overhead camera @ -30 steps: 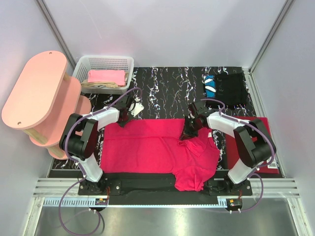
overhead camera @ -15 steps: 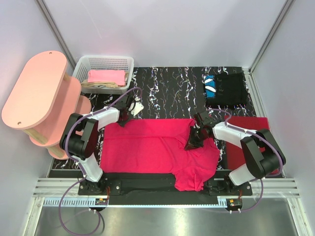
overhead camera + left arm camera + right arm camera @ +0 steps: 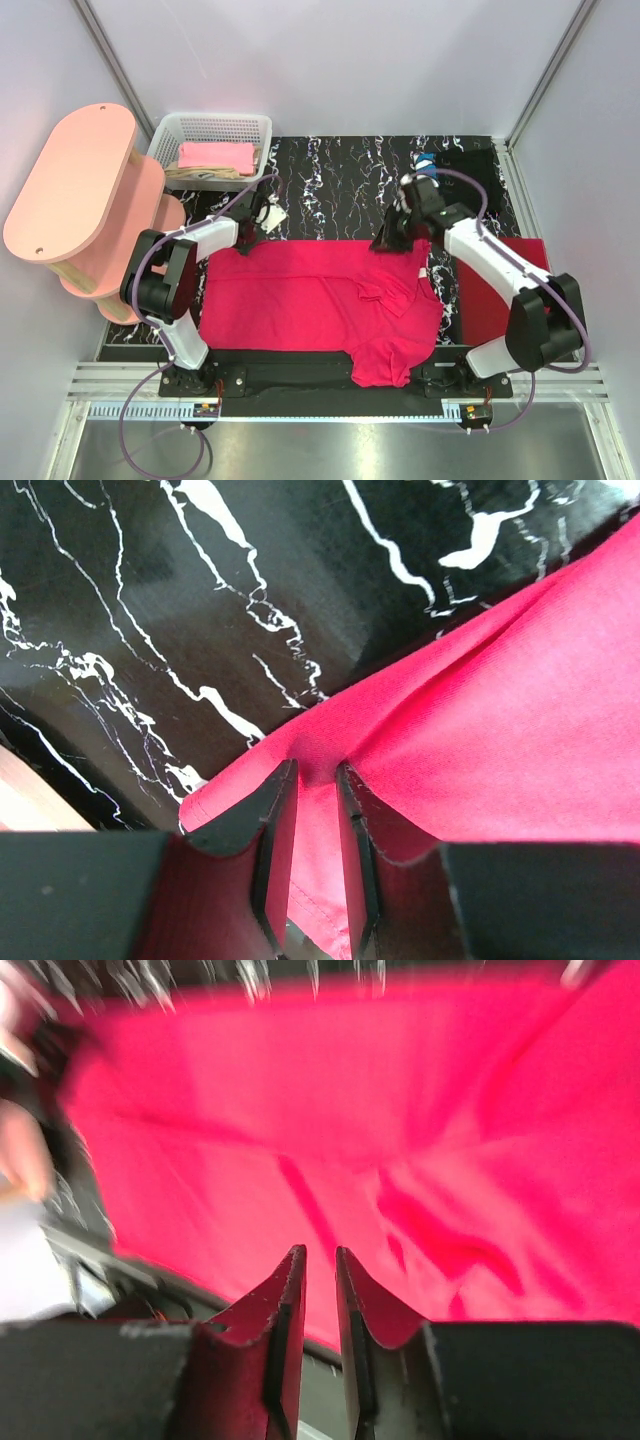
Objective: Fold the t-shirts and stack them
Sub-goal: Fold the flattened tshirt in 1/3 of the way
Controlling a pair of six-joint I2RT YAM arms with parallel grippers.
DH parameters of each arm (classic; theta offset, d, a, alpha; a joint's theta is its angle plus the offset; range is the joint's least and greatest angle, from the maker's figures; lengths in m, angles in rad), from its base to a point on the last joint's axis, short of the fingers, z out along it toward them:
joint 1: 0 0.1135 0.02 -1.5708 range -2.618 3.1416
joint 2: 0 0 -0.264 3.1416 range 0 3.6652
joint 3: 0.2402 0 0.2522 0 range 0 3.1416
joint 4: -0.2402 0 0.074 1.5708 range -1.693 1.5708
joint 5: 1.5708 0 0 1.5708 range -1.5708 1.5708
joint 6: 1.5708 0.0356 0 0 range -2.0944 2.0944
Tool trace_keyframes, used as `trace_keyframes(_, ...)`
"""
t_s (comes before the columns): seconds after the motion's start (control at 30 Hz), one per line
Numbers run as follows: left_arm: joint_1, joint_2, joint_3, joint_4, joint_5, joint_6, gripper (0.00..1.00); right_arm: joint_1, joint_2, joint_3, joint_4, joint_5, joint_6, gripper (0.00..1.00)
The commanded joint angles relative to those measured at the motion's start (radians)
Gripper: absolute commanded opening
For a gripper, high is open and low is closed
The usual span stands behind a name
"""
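Black marbled tabletop [image 3: 340, 170] carries a bright red cloth t-shirt [image 3: 300, 300], spread out near the arms. Left pincer [image 3: 315, 772] pinches its back left corner. Right pincer [image 3: 319, 1255] hangs over its back edge, fingers a little apart, holding nothing.

No writing, brand, number or sign could be read anywhere: the small white tag [image 3: 275, 214] by the crimson-red cloth t-shirt [image 3: 320, 300] was too small, and the blue-white patch [image 3: 426, 162] on the folded black t-shirt [image 3: 470, 180] showed no legible letters.
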Motion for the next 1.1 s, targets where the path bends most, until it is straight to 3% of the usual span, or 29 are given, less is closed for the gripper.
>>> trace_keyframes(0.0, 0.026, 0.008, 0.001, 0.004, -0.01, 0.016, 0.27, -0.098, -0.004, 0.081, -0.076, 0.069, -0.066, 0.24)
trace_keyframes(0.23, 0.026, -0.012, -0.009, 0.001, -0.009, 0.016, 0.27, -0.139, 0.144, 0.039, -0.063, 0.104, -0.082, 0.17)
trace_keyframes(0.53, 0.026, -0.024, -0.019, -0.001, -0.012, 0.025, 0.26, -0.164, 0.228, 0.048, -0.057, 0.164, -0.076, 0.17)
trace_keyframes(0.57, 0.026, -0.025, -0.022, -0.001, -0.013, 0.027, 0.26, -0.165, 0.234, 0.042, -0.06, 0.172, -0.073, 0.21)
trace_keyframes(0.67, 0.03, -0.033, -0.036, 0.012, -0.025, 0.044, 0.26, -0.181, 0.253, 0.03, -0.072, 0.181, -0.063, 0.59)
trace_keyframes(0.73, 0.041, -0.039, -0.044, 0.019, -0.028, 0.058, 0.26, -0.187, 0.257, 0.021, -0.081, 0.198, -0.063, 0.74)
trace_keyframes(0.77, 0.059, -0.039, -0.045, 0.021, -0.027, 0.065, 0.26, -0.198, 0.262, 0.012, -0.084, 0.218, -0.06, 0.99)
trace_keyframes(1.07, 0.107, -0.018, -0.044, 0.027, -0.012, 0.076, 0.26, -0.234, 0.299, -0.015, -0.107, 0.261, -0.076, 1.0)
